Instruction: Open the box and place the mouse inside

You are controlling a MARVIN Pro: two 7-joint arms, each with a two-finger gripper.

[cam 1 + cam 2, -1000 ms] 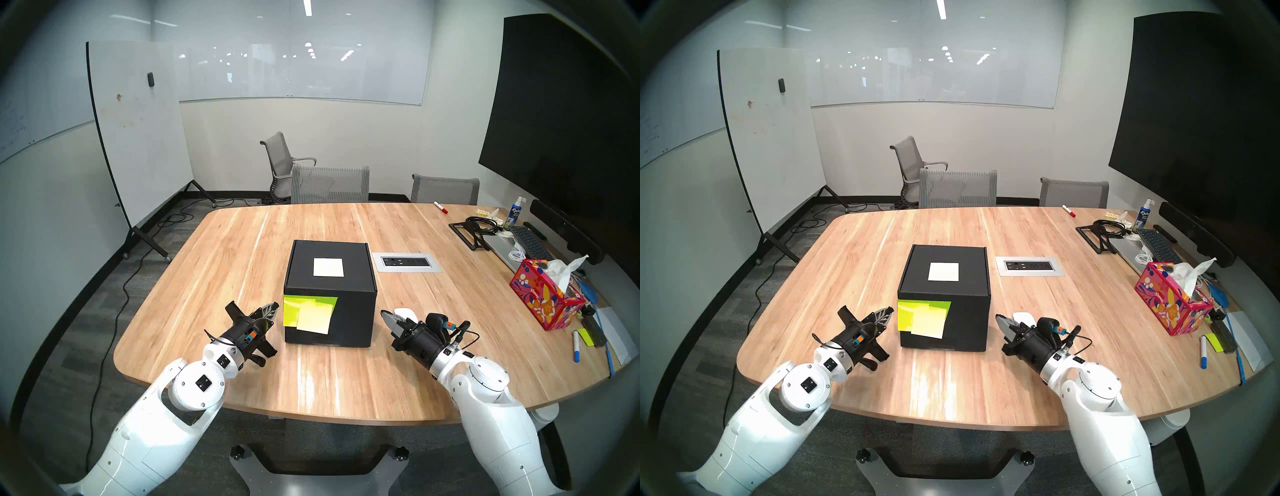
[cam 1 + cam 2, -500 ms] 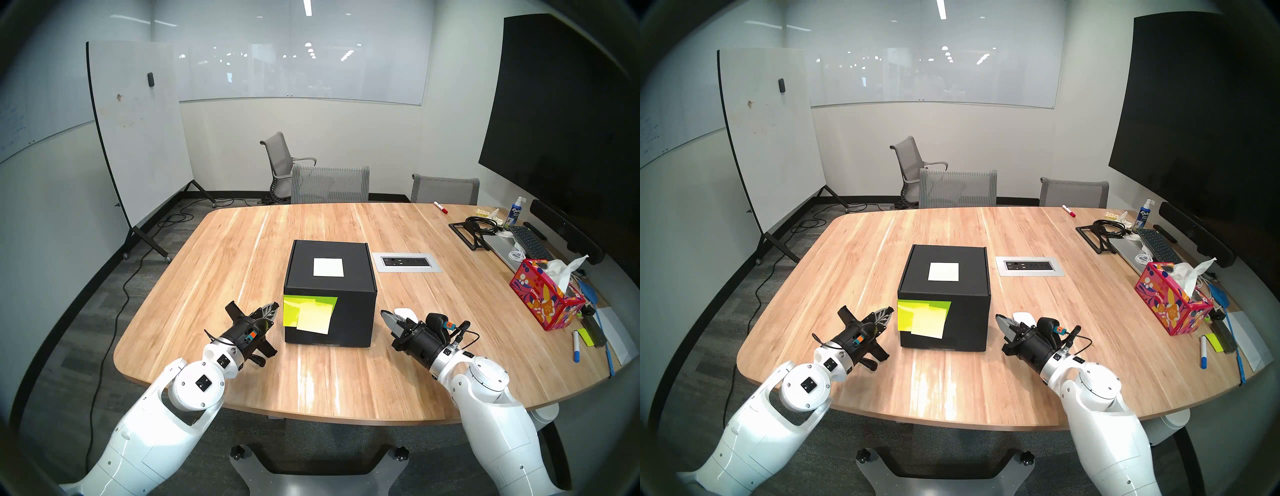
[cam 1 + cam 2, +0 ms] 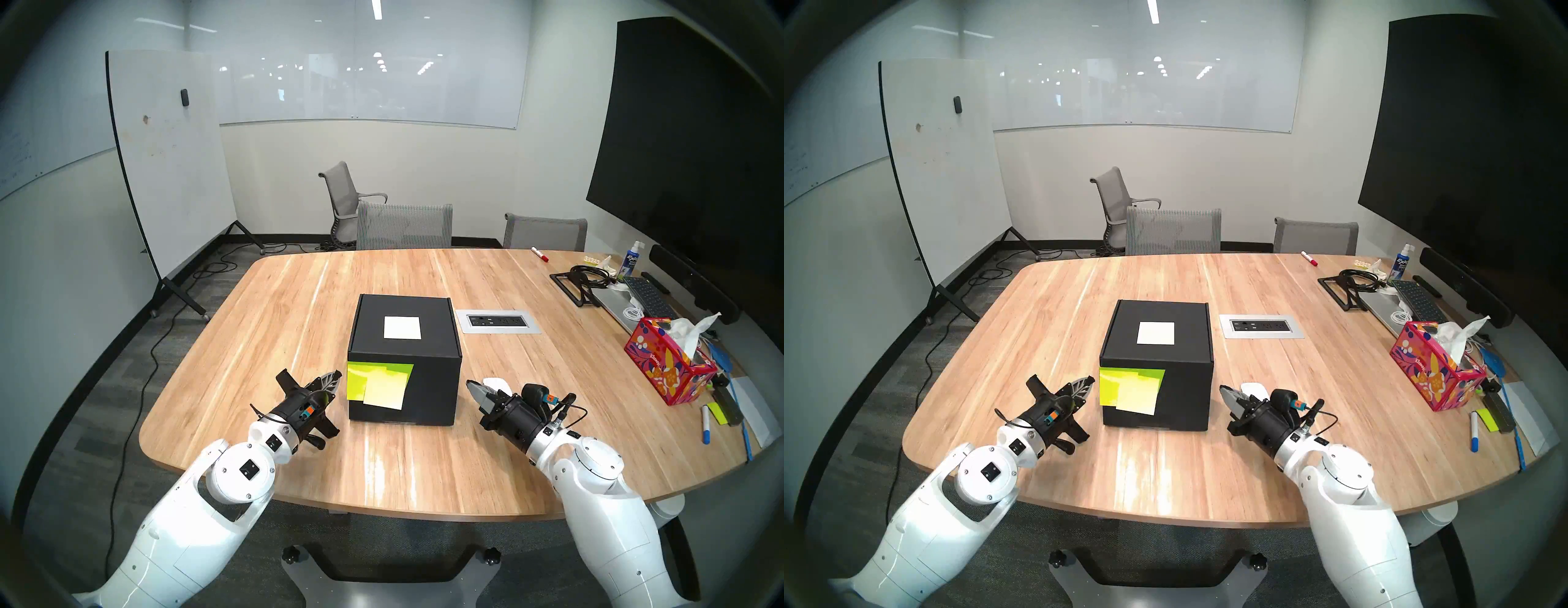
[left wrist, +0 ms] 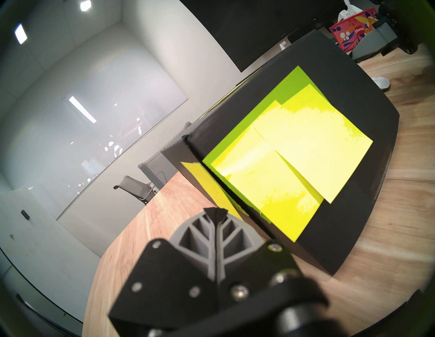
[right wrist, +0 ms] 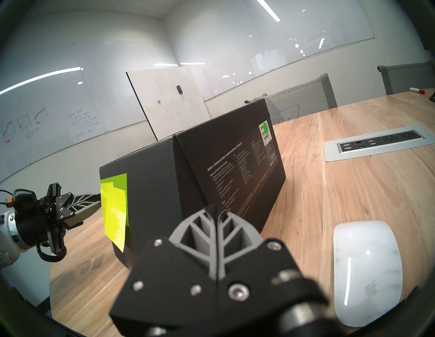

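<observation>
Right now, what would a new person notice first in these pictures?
First the black box, closed in the middle of the wooden table, with bright yellow-green sticky notes on its front. Then the white mouse lying beside the shut right claw.

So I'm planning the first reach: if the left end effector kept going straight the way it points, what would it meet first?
Probably the black box: the shut left end effector aims at its near left corner, where the sticky notes hang. Depth is unclear, so it might graze the notes first.
</observation>
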